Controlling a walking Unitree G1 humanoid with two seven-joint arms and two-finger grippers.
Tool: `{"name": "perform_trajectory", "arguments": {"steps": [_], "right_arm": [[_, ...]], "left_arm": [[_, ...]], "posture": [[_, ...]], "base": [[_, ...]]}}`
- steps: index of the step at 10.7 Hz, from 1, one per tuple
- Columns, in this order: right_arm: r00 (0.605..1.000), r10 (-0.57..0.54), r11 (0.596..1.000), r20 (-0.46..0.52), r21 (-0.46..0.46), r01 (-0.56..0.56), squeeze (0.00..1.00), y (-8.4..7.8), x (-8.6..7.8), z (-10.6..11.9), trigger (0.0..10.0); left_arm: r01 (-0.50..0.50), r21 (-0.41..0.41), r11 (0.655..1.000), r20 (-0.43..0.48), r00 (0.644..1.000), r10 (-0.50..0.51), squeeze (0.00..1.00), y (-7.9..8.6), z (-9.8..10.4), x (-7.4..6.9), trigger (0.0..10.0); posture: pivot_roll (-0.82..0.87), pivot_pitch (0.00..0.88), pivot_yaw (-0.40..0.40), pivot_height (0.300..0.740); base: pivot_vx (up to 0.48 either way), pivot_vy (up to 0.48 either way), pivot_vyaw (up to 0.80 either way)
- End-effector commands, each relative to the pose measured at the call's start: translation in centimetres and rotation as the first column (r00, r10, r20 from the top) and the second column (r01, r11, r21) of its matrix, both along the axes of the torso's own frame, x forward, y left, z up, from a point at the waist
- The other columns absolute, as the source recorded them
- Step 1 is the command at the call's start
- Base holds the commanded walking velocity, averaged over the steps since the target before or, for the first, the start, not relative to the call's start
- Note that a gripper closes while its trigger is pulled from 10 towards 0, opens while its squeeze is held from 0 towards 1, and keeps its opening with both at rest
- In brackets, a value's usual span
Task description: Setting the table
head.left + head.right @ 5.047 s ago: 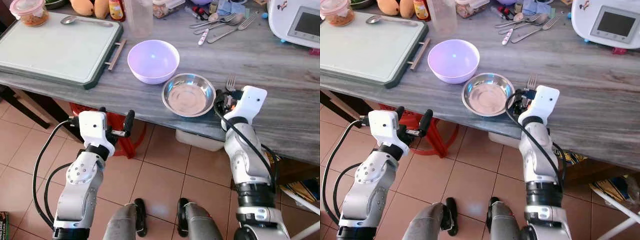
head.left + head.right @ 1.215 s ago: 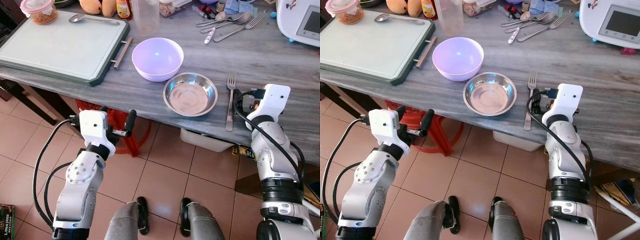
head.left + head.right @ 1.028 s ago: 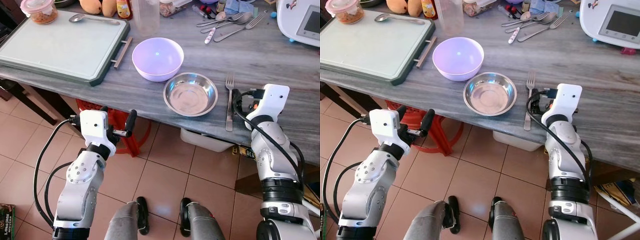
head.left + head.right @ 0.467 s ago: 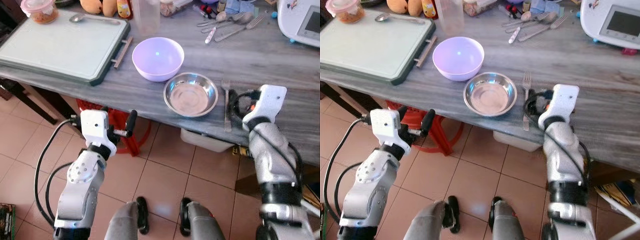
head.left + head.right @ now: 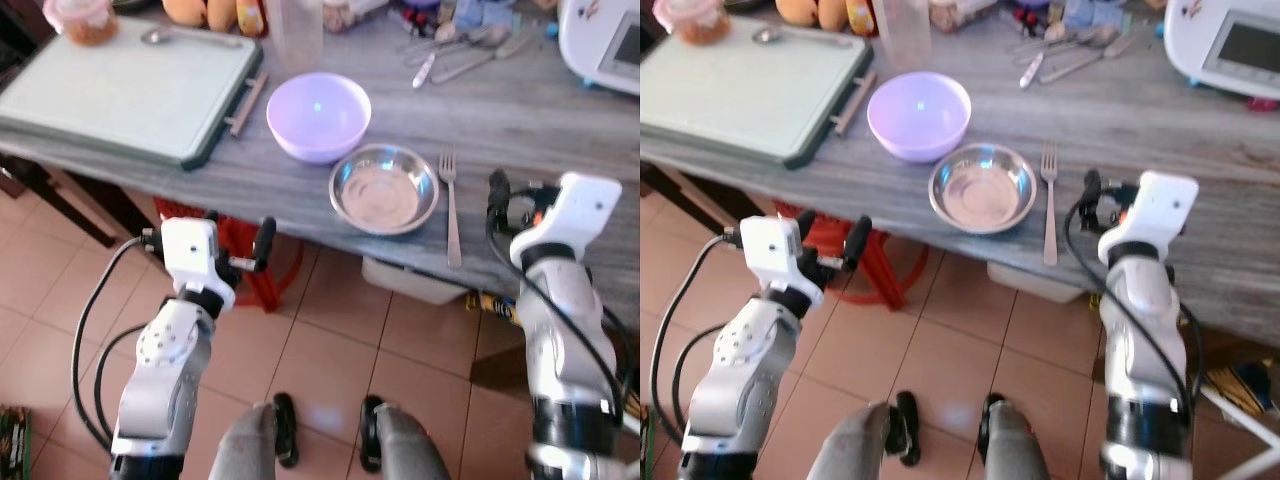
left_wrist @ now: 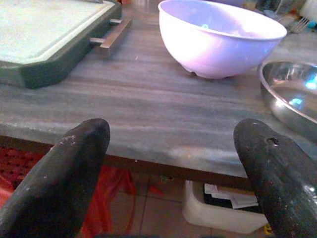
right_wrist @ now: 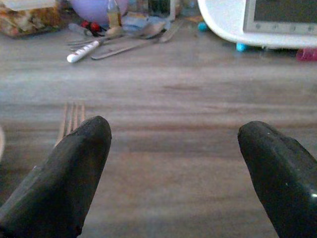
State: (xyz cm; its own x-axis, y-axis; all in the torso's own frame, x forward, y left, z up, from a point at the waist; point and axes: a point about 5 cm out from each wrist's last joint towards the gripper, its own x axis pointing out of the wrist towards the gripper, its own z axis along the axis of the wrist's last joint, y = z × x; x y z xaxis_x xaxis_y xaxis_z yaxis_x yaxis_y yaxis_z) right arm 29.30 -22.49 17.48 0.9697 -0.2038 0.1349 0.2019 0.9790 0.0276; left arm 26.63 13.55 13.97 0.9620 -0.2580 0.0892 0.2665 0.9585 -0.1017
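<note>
Right gripper [image 7: 173,178]: one; fingers spread wide apart, nothing between them; hovered over the near edge of the table, to the right of the fork and apart from it.
Left gripper [image 6: 168,173]: one; fingers likewise parted and empty; held at about table-top height just in front of the table's near edge, left of the steel bowl, over the tiled floor.
Fork [image 5: 1047,205]: one on its own; lay flat on the table, tines toward the far side, handle toward the near edge; just right of the steel bowl, not touching it.
Steel bowl [image 5: 982,188]: one; upright, empty, close to the near edge.
Lilac bowl [image 5: 919,115]: one; upright, empty; just beyond and to the left of the steel bowl.
Table [image 5: 1160,130]: one; grey, wood-grained top.
Green board [image 5: 740,85]: one; flat at the far left, with a handle on its right side.
Spoon [image 5: 780,37]: one; lay along the far part of the green board.
Food tub [image 5: 690,22]: one; stood at the board's far left corner, lid on.
Loose cutlery [image 7: 114,42]: a small heap at the far middle of the table; pieces overlapped and blurred, count could not be told.
White appliance [image 5: 1230,45]: one; at the far right, screen facing forward.
Red stool [image 5: 845,255]: one; under the table, partly hidden behind the left gripper.
</note>
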Motion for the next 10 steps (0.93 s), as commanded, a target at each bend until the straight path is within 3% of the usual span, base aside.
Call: {"name": "perform_trajectory", "arguments": {"steps": [1,3,4,6,7,10], "right_arm": [[1.0,0.005,1.0,0.029,-0.028,-0.004,0.0,0.5,-0.6,0.7,10.0],[0.998,0.05,0.998,0.04,-0.035,-0.048,0.0,1.7,-1.6,0.7,10.0],[0.997,0.064,0.998,0.042,-0.025,-0.063,1.0,2.2,-2.2,0.4,10.0],[0.997,0.066,0.997,0.032,-0.033,-0.065,1.0,2.7,-2.5,-0.2,10.0],[0.996,0.077,0.996,0.047,-0.038,-0.075,0.0,3.0,-2.4,-0.1,10.0],[0.995,0.077,0.996,0.064,-0.056,-0.073,0.0,3.1,-1.7,0.2,10.0]], "left_arm": [[-0.005,0.003,1.0,-0.012,1.0,0.005,0.0,0.2,-0.4,0.0,10.0],[-0.035,0.012,0.999,0.003,0.999,0.035,0.0,0.1,-0.2,0.5,10.0],[-0.057,0.02,0.998,0.01,0.998,0.057,0.0,0.3,-0.1,0.7,10.0],[-0.072,0.019,0.997,0.007,0.997,0.072,0.0,0.3,-0.3,1.2,10.0],[-0.073,0.012,0.997,0.002,0.997,0.073,0.0,0.2,-0.5,1.2,10.0],[-0.082,0.006,0.997,0.006,0.997,0.081,0.0,0.1,-0.6,1.4,10.0]], "posture": [[-0.03,0.228,0.041,0.74],[-0.04,0.206,0.037,0.74],[-0.05,0.196,0.037,0.74],[-0.06,0.166,0.029,0.74],[-0.06,0.154,0.031,0.74],[-0.06,0.139,0.03,0.74]], "base": [[0.0,0.0,0.0],[0.0,0.0,0.0],[0.0,0.0,0.0],[0.0,0.0,0.0],[-0.259,0.0,0.0],[-0.271,0.0,-0.17]]}}
